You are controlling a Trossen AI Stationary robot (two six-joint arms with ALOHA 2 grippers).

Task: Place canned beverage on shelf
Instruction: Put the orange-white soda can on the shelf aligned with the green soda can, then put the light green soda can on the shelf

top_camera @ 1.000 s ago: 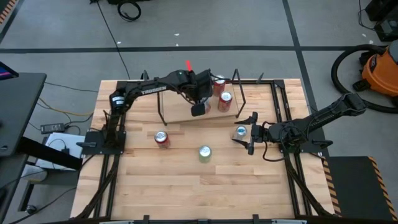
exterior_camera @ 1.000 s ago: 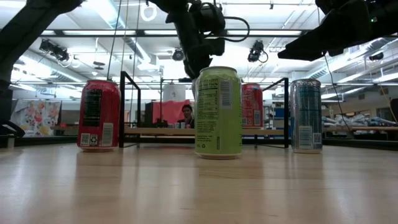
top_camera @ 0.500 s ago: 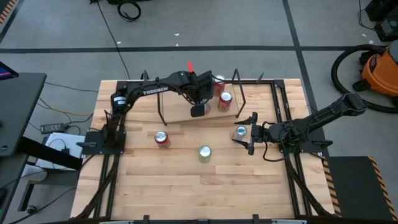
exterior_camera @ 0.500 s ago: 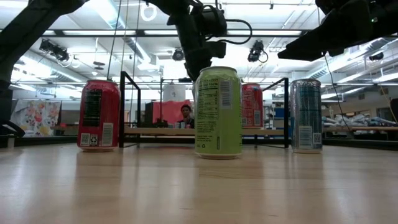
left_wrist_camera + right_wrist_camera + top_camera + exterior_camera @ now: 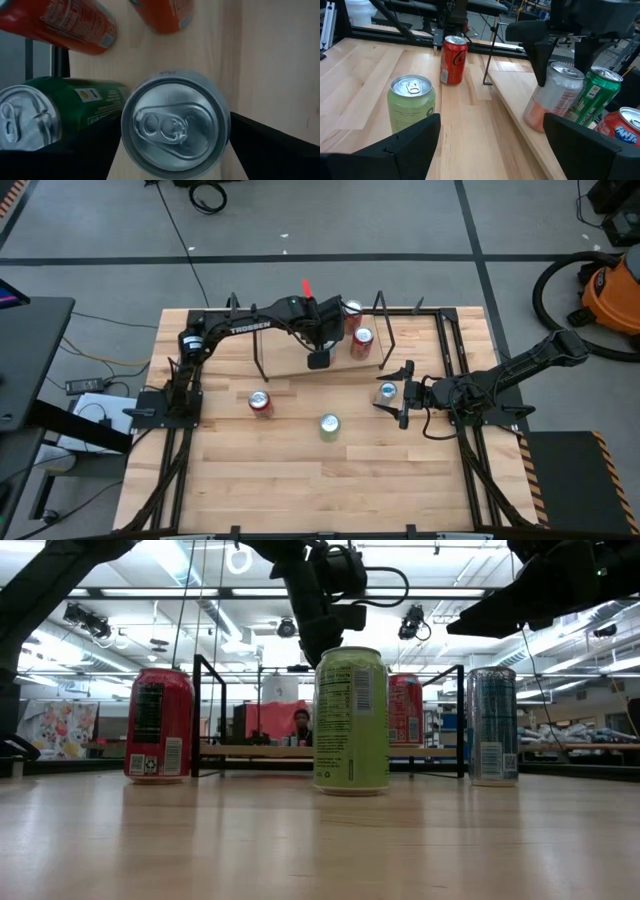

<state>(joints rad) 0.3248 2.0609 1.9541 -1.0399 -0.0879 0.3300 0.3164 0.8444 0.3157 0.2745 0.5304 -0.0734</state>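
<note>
A silver-topped pinkish can (image 5: 547, 100) stands upright on the light wood shelf (image 5: 290, 366). My left gripper (image 5: 318, 358) hangs over it, open and pointing steeply down, with one finger (image 5: 90, 150) on either side of the can's top (image 5: 175, 127). In the high view the gripper hides part of this can. A green can (image 5: 595, 95) and two red cans (image 5: 362, 340) stand beside it on the shelf. My right gripper (image 5: 402, 395) waits open at the table's right, above a silver-blue can (image 5: 388, 391).
On the tabletop stand a red can (image 5: 260, 402), a light green can (image 5: 329, 425) and the silver-blue can. Thin black rod uprights (image 5: 258, 360) frame the shelf's ends. A person shows far behind the shelf (image 5: 302, 723). An orange vacuum (image 5: 610, 295) stands off the table.
My left wrist has rolled a little above the shelf without leaving its place. The cans stand where they stood.
</note>
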